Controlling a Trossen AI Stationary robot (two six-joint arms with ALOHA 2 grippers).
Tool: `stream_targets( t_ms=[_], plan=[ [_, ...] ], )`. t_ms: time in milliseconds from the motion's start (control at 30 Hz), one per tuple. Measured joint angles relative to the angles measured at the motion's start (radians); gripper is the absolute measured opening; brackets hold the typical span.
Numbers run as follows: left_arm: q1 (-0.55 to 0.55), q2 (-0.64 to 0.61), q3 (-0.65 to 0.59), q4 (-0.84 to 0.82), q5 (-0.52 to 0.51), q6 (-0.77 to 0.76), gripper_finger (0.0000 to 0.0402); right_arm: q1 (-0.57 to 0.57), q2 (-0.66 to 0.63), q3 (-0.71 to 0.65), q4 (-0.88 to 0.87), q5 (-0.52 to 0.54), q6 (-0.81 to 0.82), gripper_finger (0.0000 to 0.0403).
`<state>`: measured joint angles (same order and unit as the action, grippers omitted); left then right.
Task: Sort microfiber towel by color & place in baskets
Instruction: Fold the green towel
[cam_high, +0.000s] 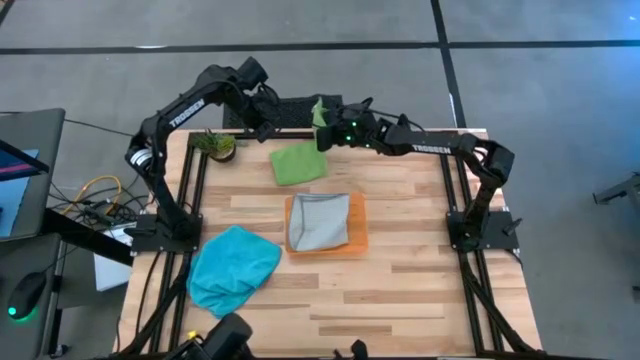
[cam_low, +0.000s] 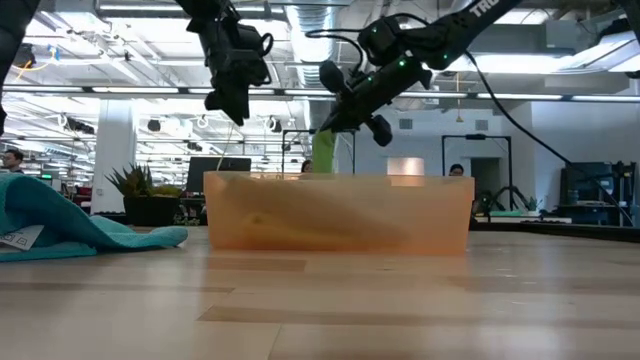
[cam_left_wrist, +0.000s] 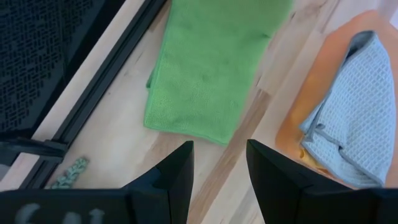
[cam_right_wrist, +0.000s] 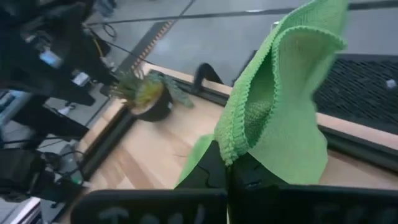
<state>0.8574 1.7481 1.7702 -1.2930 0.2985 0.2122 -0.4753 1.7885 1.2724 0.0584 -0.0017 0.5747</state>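
Observation:
A green towel (cam_high: 298, 162) lies on the table behind the orange tray (cam_high: 358, 238). My right gripper (cam_high: 327, 128) is shut on another green towel, held in the air. The towel also shows in the right wrist view (cam_right_wrist: 280, 106) and the low view (cam_low: 323, 150). My left gripper (cam_high: 266, 112) is open and empty, up in the air over the lying towel's far left side; its fingers (cam_left_wrist: 180, 171) stand above the towel (cam_left_wrist: 211, 68). A grey towel (cam_high: 320, 221) lies crumpled in the tray. A teal towel (cam_high: 235, 268) lies bunched at the near left. My right gripper pinches the other green towel near its hemmed edge (cam_right_wrist: 229, 148) between its two shut fingers; the cloth is folded over there. The fingers come from the table's right side, slanting down. The held corner is lifted, and the towel hangs wholly in the air, apart from the green towel lying on the table (cam_high: 298, 165).
A small potted plant (cam_high: 215, 145) stands at the far left of the table. A black mesh panel (cam_high: 290, 110) lies along the far edge. The near right of the table (cam_high: 420, 290) is bare wood.

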Motion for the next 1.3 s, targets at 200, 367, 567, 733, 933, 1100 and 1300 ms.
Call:
stream_targets(
  t_ms=[200,367,567,733,933,1100,1300],
  plan=[
    [-0.001,-0.007,0.0,-0.004,0.0,-0.03,0.014,0.017,0.06,0.001,0.032,0.0,-0.029,0.0005],
    [-0.008,-0.007,0.0,-0.004,0.0,-0.038,0.014,0.02,0.135,0.063,0.024,-0.026,-0.027,0.0005],
    [-0.015,-0.006,0.0,-0.004,-0.007,-0.038,0.014,0.038,0.209,0.177,-0.006,-0.061,-0.075,0.0005],
    [-0.016,-0.006,0.0,-0.003,-0.009,-0.037,0.014,0.065,0.298,0.273,-0.049,-0.106,-0.116,0.0006],
    [-0.016,-0.005,0.0,0.0,-0.019,-0.041,0.014,0.09,0.408,0.395,-0.145,-0.188,-0.176,0.0006],
    [-0.017,-0.005,0.0,-0.002,-0.023,-0.041,0.014,0.113,0.47,0.48,-0.184,-0.211,-0.209,0.0007],
    [-0.016,-0.005,0.0,-0.002,-0.024,-0.041,0.014,0.118,0.491,0.513,-0.21,-0.211,-0.238,0.0035]
  ],
)
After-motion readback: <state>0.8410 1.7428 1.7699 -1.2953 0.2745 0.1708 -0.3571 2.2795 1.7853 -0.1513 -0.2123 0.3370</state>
